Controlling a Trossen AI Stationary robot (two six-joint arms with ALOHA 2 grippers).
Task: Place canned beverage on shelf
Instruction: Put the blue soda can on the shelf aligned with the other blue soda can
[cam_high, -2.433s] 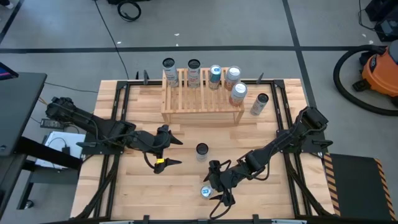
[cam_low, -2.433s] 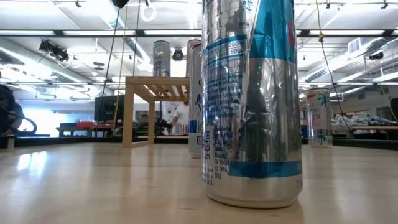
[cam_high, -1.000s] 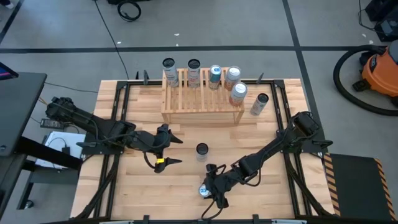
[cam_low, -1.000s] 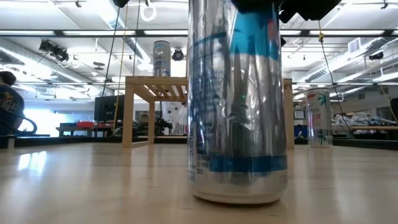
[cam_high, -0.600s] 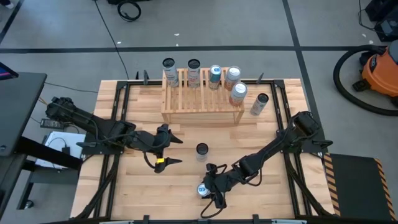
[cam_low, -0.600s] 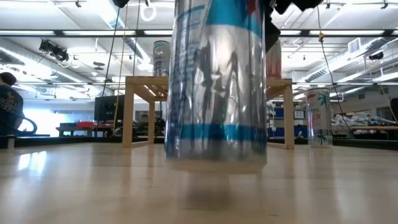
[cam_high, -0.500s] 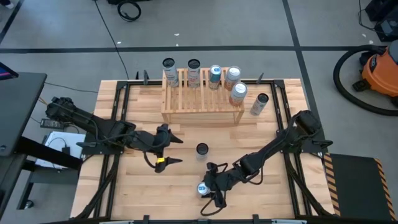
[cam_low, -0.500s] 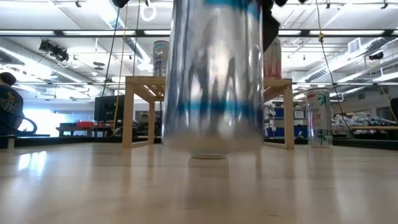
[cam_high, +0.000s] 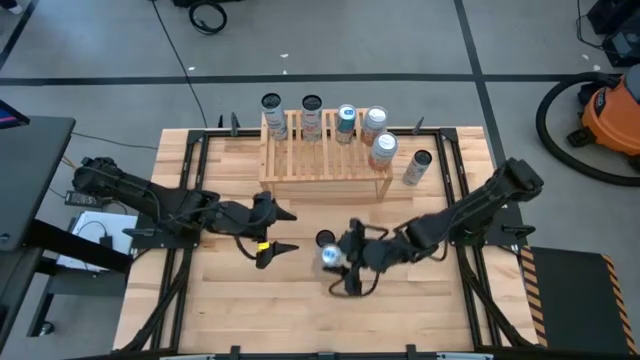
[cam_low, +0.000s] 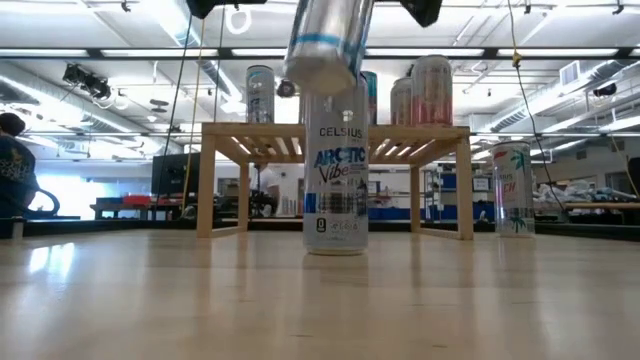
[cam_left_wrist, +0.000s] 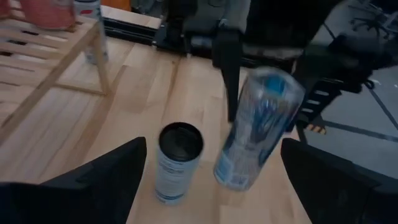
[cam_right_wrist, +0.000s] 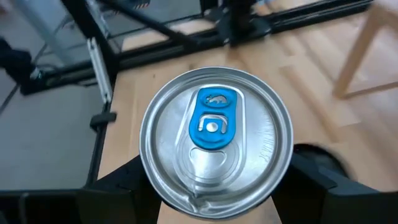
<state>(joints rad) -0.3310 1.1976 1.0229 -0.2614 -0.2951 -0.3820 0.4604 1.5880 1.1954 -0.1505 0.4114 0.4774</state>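
**High view: carried can close to a standing can, shelf already crowded**

High view, read from left to right, shows the left gripper (cam_high: 268, 232) hanging over the table's left half with its fingers spread wide and nothing between them. Just to its right, a black-topped can (cam_high: 324, 240) stands upright on the table (cam_high: 210, 300). Almost touching that can, a blue-and-silver can (cam_high: 332, 257) is held off the surface by the right gripper (cam_high: 349, 258), whose fingers are closed tight on its body; in the low view this can (cam_low: 325, 45) hangs tilted above the standing one (cam_low: 335, 170).

A knock against the standing can is judged the nearest risk, since the two are so close and the carried can is leaning. A slip in the grip is also possible, as the thin wall looks dented near the rim in the right wrist view (cam_right_wrist: 214, 140). At the shelf (cam_high: 325, 165), four cans are already lined along the far edge and one more sits toward its right end, so a neighbour could be toppled when the carried can is set down, or its base could be caught on the slats.

The table is of pale wood planks. Beyond it a grey floor with dark lines is seen, and an orange vacuum (cam_high: 612, 112) stands at the far right.
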